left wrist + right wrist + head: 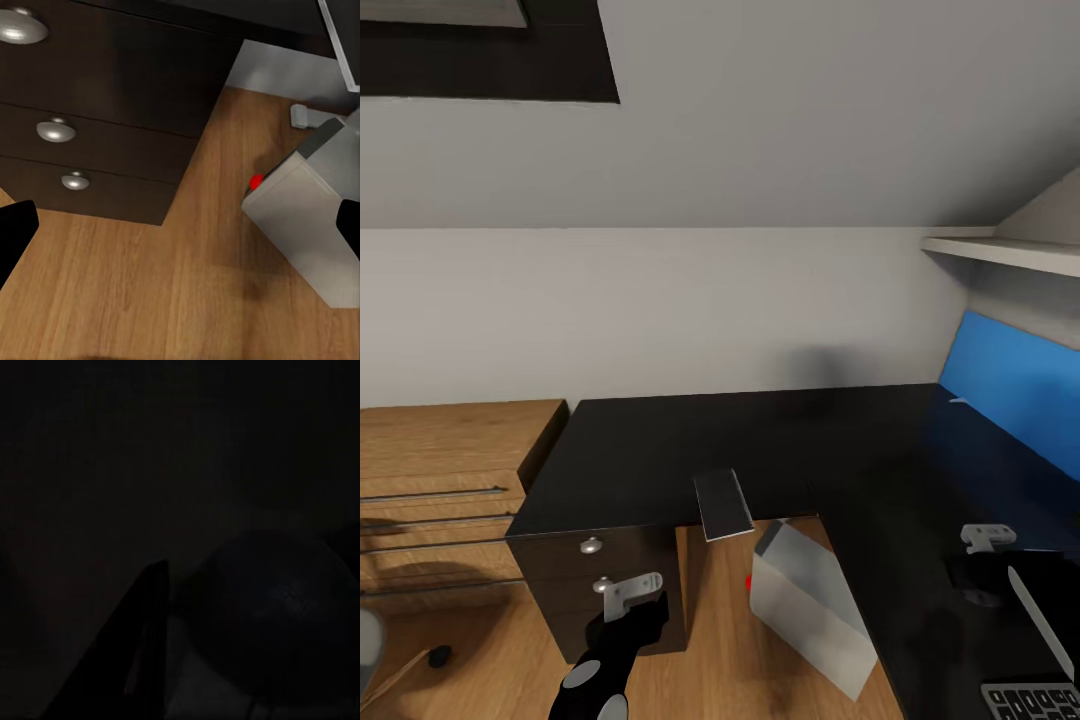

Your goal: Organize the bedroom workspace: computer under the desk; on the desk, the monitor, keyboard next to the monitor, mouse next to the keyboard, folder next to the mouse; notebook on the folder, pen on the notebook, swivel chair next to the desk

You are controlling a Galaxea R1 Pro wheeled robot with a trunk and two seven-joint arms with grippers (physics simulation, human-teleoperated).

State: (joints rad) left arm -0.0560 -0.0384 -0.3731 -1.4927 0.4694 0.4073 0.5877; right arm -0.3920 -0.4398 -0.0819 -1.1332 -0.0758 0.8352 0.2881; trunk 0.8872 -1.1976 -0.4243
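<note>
Left gripper (180,225), fingers spread apart, hovers over the wood floor (150,300), light grey boxy computer tower (315,217) just beside it; can't tell on the right gripper.

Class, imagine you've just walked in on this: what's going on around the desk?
The robot faces the black L-shaped desk. Its left gripper hangs open and empty, low in front of the black drawers, near the grey-white computer, which stands askew on the floor under the desk. Its right gripper is over the desk's right wing, close to a dark rounded thing, probably the mouse; whether it grips is too dark to tell. The keyboard lies nearby.
</note>
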